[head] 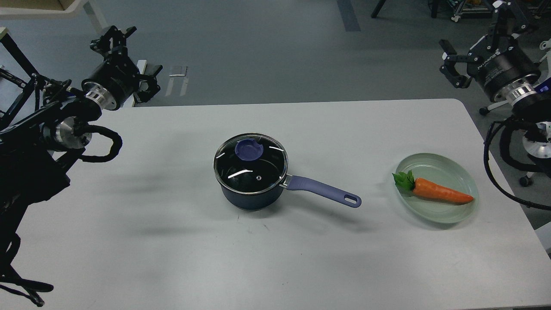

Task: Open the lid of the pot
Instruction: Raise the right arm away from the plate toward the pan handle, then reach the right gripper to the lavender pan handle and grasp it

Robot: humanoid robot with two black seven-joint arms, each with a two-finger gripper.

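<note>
A dark blue pot [251,193] stands in the middle of the white table [172,241], its blue handle [323,192] pointing right. A glass lid [251,168] with a blue knob [249,149] sits closed on the pot. My left gripper [134,55] is open and empty, raised past the table's far left corner, far from the pot. My right gripper [478,31] is open and empty, high at the far right, beyond the table's back right corner.
A pale green plate [435,161] with an orange carrot [440,193] with green leaves lies at the right of the table. Bare tabletop surrounds the pot. Grey floor lies beyond the back edge, and a chair base stands at the right.
</note>
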